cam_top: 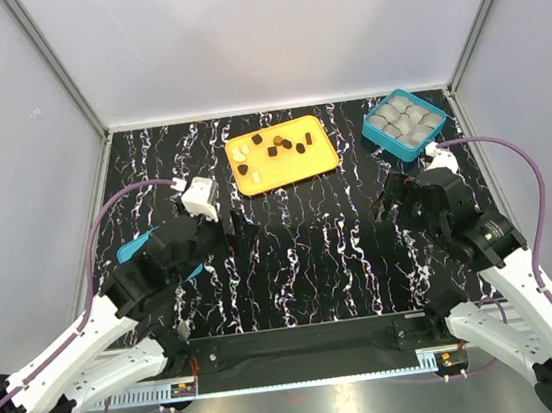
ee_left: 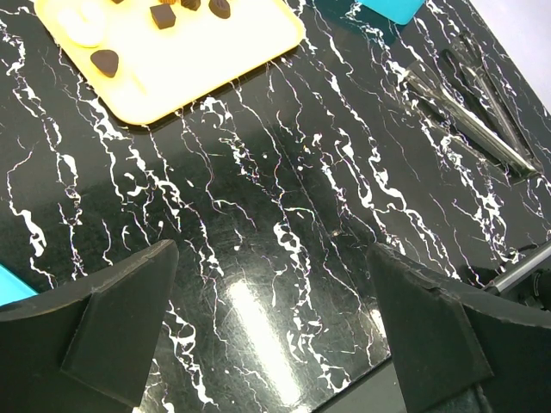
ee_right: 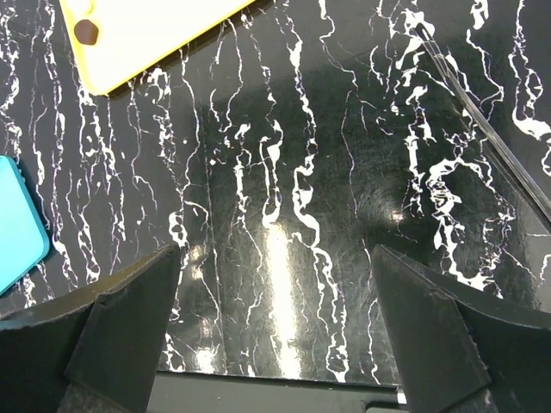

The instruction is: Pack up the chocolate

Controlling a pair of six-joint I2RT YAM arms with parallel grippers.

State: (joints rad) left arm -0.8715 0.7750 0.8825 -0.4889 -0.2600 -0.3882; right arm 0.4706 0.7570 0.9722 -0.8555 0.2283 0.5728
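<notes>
The chocolate [cam_top: 274, 146], several dark brown lumps and a few cream ovals, lies on the flat orange tray [cam_top: 303, 166] at the back middle. The left wrist view shows dark pieces [ee_left: 105, 62] and a cream one [ee_left: 86, 21] on the tray [ee_left: 198, 60]. The right wrist view shows one dark piece [ee_right: 86, 32] on the tray's corner [ee_right: 155, 30]. The teal box with grey cups [cam_top: 404, 122] stands at the back right. My left gripper [cam_top: 244, 233] [ee_left: 271, 258] is open and empty above bare table in front of the tray. My right gripper [cam_top: 388, 203] [ee_right: 275, 254] is open and empty in front of the box.
A flat teal lid [cam_top: 135, 250] lies partly under my left arm and shows at the edge of both wrist views [ee_left: 13, 288] [ee_right: 17, 224]. A clear plastic piece [ee_left: 473, 112] [ee_right: 482, 120] lies on the black marbled table [cam_top: 312, 252]. Grey walls enclose the sides.
</notes>
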